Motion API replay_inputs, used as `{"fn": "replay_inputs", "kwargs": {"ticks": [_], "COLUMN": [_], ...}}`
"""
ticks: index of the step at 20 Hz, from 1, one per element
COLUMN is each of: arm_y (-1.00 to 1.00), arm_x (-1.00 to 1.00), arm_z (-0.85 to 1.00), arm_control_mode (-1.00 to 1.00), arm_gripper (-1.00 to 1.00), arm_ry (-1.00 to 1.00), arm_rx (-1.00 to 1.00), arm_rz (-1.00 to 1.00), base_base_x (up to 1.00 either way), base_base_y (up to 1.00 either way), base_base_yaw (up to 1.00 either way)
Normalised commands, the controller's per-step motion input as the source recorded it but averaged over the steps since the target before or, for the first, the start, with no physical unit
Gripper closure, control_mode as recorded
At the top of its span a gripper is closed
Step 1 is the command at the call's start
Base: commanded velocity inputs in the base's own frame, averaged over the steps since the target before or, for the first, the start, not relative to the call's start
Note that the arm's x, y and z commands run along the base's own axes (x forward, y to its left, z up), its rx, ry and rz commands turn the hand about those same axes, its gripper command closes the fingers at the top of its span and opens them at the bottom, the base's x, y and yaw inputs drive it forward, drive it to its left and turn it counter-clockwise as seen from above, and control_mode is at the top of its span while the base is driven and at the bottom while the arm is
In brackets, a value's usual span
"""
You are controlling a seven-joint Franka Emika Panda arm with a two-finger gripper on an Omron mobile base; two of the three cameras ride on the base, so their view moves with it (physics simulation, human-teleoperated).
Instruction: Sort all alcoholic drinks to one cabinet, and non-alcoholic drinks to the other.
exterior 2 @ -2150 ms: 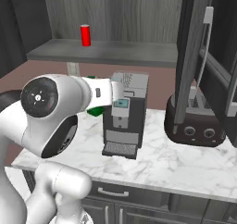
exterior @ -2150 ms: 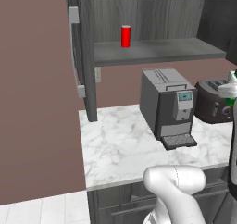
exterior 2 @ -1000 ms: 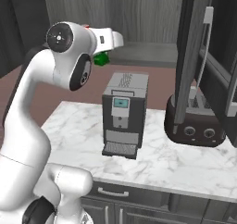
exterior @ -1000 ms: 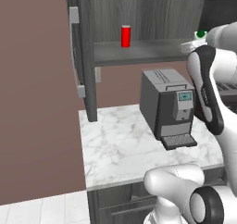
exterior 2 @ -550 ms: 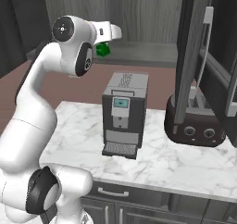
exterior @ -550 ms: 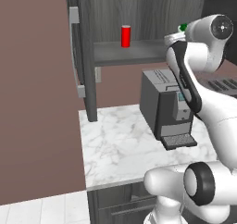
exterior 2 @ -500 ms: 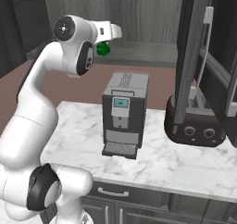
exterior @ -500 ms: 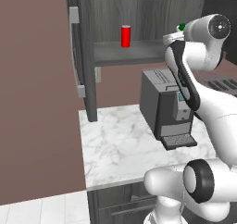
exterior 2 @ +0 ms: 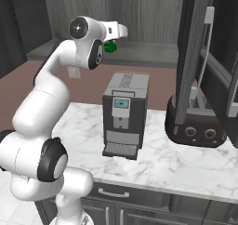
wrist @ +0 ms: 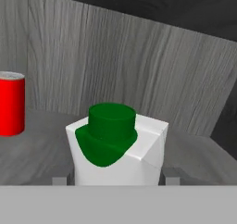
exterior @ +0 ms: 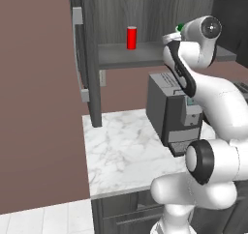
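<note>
Since two seconds ago, when the hand hung low beside the coffee machine, the arm has swung up and reached toward the open wall cabinet, carrying the green-and-white bottle (wrist: 118,146) with it; over the last half second it has crept only slightly further in. The coffee machine, toaster and red can have not moved, and the base has stayed put.

Nearest in the hand view, the gripper (wrist: 115,179) is clamped on the bottle: one grey fingertip (wrist: 59,180) shows at each side of the white body, pressed against it at the bottom of the picture. The bottle stands upright in the grip, its green cap on top. From the right base view the bottle (exterior 2: 110,46) shows as a green patch just under the white hand (exterior 2: 116,31), level with the front edge of the cabinet shelf (exterior 2: 148,56). From the left base view only a sliver of green (exterior: 180,28) peeks past the wrist.

On the marble counter (exterior: 121,155) below stand one coffee machine (exterior 2: 124,112) and, to its right, one dark toaster (exterior 2: 195,126).

Further back, one red can (exterior: 131,37) stands upright on the shelf, well to the left of the held bottle; in the hand view it (wrist: 10,103) sits at the left edge against the grey wood-grain back wall. One drink is thus on the shelf and one is in the grip. One cabinet door (exterior: 82,54) hangs open at the left, and a second door (exterior 2: 197,56) with its long silver handle stands open at the right.
</note>
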Motion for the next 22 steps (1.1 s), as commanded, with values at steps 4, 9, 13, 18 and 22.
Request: {"fn": "replay_inputs", "kwargs": {"ticks": [4, 9, 13, 18, 22], "arm_y": [-0.05, -0.15, -0.11, -0.13, -0.05], "arm_x": [0.60, 0.44, 0.47, 0.47, 0.55], "arm_z": [-0.28, -0.25, -0.15, -0.01, -0.02], "arm_control_mode": [-1.00, -1.00, -1.00, -1.00, -1.00], "arm_gripper": [1.00, 1.00, 1.00, 1.00, 1.00], "arm_ry": [0.00, 0.00, 0.00, 0.00, 0.00], "arm_rx": [0.01, 0.04, 0.04, 0.04, 0.02], "arm_rz": [0.00, 0.00, 0.00, 0.00, 0.00], "base_base_x": [0.00, 0.00, 0.00, 0.00, 0.00], "base_base_y": [0.00, 0.00, 0.00, 0.00, 0.00], "base_base_yaw": [0.00, 0.00, 0.00, 0.00, 0.00]}}
